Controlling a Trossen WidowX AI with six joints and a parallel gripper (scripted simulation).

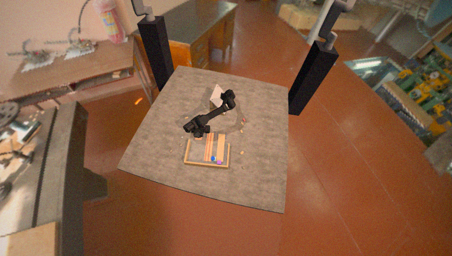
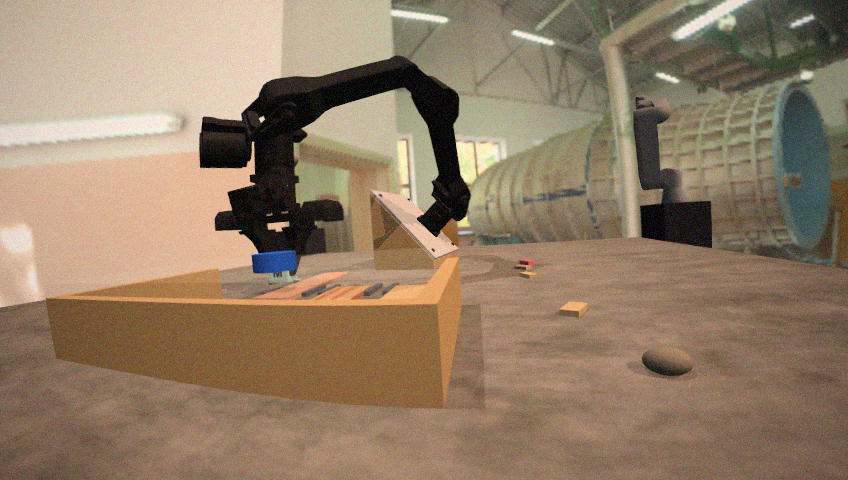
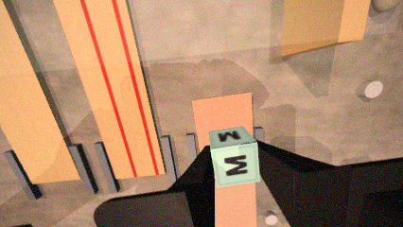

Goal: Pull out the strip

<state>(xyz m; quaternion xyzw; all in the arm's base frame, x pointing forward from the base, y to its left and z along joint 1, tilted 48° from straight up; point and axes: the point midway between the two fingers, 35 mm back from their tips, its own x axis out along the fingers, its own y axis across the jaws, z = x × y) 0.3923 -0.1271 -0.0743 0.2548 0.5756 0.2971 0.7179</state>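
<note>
The table (image 1: 253,177) (image 2: 595,416) (image 3: 189,33) carries a three-sided wooden tray (image 1: 206,164) (image 2: 249,342) (image 3: 314,26). The black arm (image 1: 214,114) (image 2: 357,80) reaches to the tray's open side. A plain strip (image 1: 221,145) (image 2: 409,292) and a red-lined strip (image 1: 208,147) (image 2: 351,292) (image 3: 109,85) lie side by side, extending into the tray. A salmon strip (image 1: 198,138) (image 2: 315,283) (image 3: 224,113) lies near the tray's open side. Over it, the fingers (image 2: 278,261) are clamped on the pale green "M" cube (image 2: 278,277) (image 3: 235,163); whether it touches the strip I cannot tell. Inside the tray are a blue round piece (image 1: 212,158) (image 2: 274,261) and a smaller purple piece (image 1: 219,162).
</note>
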